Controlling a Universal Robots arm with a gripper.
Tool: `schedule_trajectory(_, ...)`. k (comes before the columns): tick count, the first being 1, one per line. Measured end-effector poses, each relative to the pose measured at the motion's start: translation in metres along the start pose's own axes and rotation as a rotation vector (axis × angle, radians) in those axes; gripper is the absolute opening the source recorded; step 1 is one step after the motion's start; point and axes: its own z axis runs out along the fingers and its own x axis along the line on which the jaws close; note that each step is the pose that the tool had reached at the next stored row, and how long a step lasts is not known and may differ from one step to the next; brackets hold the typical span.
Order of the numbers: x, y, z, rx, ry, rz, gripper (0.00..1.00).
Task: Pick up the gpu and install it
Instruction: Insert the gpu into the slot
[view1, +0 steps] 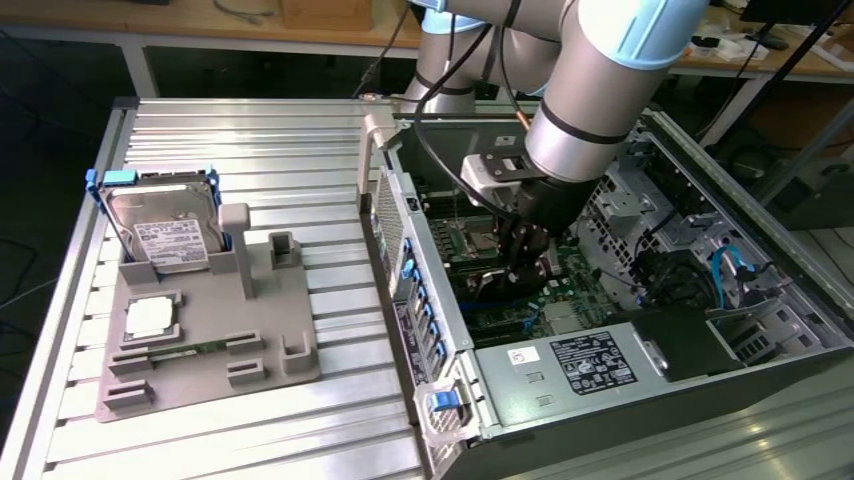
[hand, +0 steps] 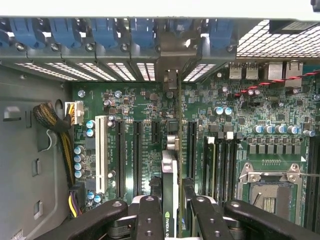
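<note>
My gripper (view1: 529, 262) reaches down inside the open computer case (view1: 400, 215), over the motherboard (hand: 145, 105). It is shut on the gpu (hand: 170, 172), a thin dark card seen edge-on between the two black fingers (hand: 149, 220). In the wrist view the card stands upright over the black expansion slots (hand: 155, 135). Its silvery end lines up with a gap in the case's rear slot openings (hand: 170, 77). In the exterior view the gpu (view1: 513, 284) hangs low between the fingers, close to the board. I cannot tell whether its edge touches a slot.
A grey holder (view1: 267, 350) on the table, at the exterior view's left, carries a silver hard drive (view1: 167, 235), a processor chip (view1: 150, 318) and a green memory stick (view1: 187, 350). Inside the case are blue slot clips (hand: 105, 32), a white slot (hand: 104, 150), the processor socket (hand: 270, 192) and the power supply (view1: 587, 365).
</note>
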Motion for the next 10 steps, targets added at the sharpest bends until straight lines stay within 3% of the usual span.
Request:
schedule_trajectory(3,0.0000,0.0000,0.0001,-0.0080,-0.0003,0.001,0.27)
schedule_trajectory(10,0.0002,0.0000,0.0023,-0.0085,-0.0003,0.001,0.27)
